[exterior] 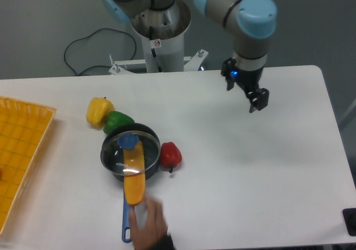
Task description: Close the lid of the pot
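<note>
The black pot stands left of centre on the white table, its blue handle pointing toward the front edge. The glass lid with its blue knob lies over the pot's mouth, shifted slightly to the front left. A long orange vegetable sticks out past the pot's front rim along the handle; I cannot tell whether the lid sits flat. My gripper hangs far off at the back right, open and holding nothing.
A person's hand reaches in from the front edge beside the pot handle. Yellow and green peppers lie behind the pot, a red one to its right. An orange tray is at the left edge.
</note>
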